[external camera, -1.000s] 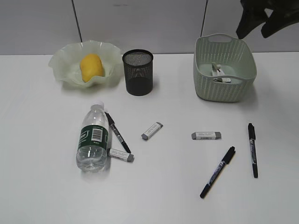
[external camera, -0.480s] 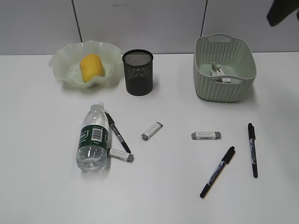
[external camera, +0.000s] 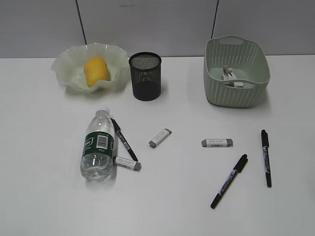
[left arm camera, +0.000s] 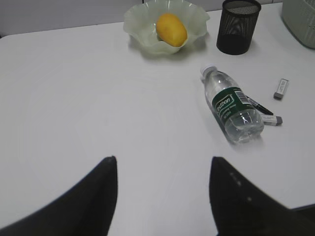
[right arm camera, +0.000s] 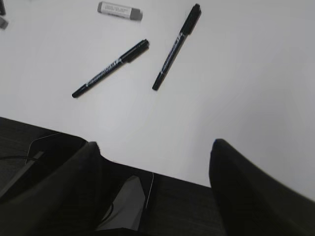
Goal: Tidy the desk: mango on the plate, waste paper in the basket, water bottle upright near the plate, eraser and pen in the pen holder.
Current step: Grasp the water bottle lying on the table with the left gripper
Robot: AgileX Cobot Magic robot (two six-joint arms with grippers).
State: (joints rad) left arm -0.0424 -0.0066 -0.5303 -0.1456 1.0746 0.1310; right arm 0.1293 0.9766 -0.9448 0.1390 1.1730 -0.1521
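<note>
Gone from the far right corner of the exterior view is the dark arm that hung above the basket (external camera: 236, 71) a second ago; nothing on the desk (external camera: 44, 147) has shifted.

Mango (external camera: 96, 69) sits in the plate (external camera: 66, 64) at far left, with the pen holder (external camera: 145, 76) just right of it. Waste paper (external camera: 231, 78) lies inside the basket at far right. Near left, the water bottle (external camera: 99, 146) lies on its side, cap toward the far edge; a pen (external camera: 124, 140) lies against its right side and an eraser (external camera: 127, 163) sits just beside its base. Two more erasers, one (external camera: 160, 137) near the middle and one (external camera: 217, 142) further right, lie apart. Two pens, one slanted (external camera: 230, 181) and one nearly straight (external camera: 266, 157), lie near right.

Left gripper (left arm camera: 162, 191) hovers with jaws standing wide and empty over bare desk at the near left; the bottle lies well apart to its far right, the plate further still. Right gripper (right arm camera: 155, 184) is likewise spread wide and holds nothing, poised over the near desk edge, both right-hand pens lying beyond it on the far side.
</note>
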